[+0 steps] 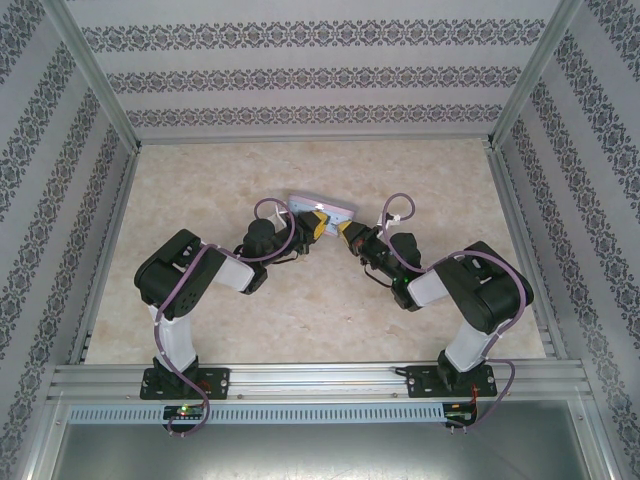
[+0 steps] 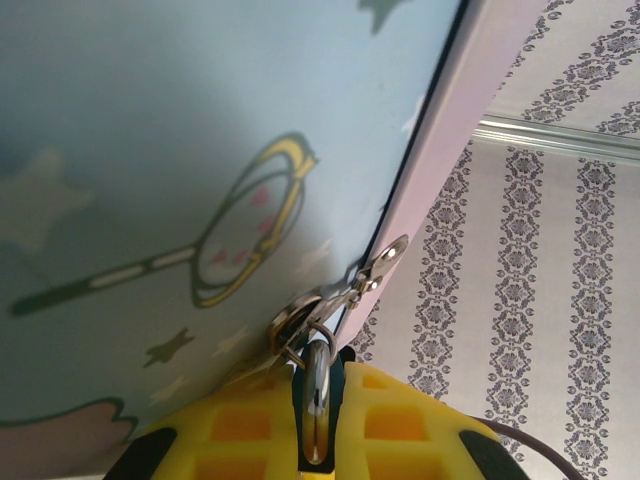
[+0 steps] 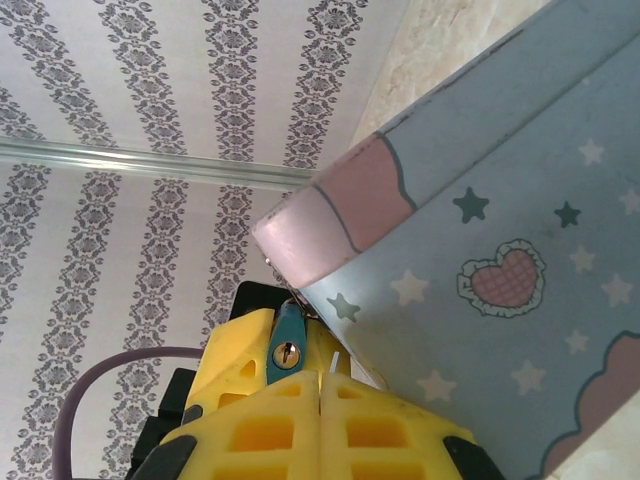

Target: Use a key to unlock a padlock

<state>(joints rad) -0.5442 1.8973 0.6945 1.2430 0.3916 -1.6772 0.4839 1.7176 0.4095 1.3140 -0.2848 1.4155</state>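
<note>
While in claw [image 2: 318, 378], key [image 2: 316, 430] beside box [image 2: 200, 150]

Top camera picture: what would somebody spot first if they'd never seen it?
Probably the yellow tips meeting in the middle of the table: left gripper and right gripper almost nose to nose at a pastel-blue tin box. Up close, the left gripper's yellow fingers pinch a tiny bluish padlock by the box's pink rim.

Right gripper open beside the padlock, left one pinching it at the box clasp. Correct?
No: the right gripper is shut, fingers together, per the right wrist view. The padlock beside it and the pinch by the left gripper stand.
</note>
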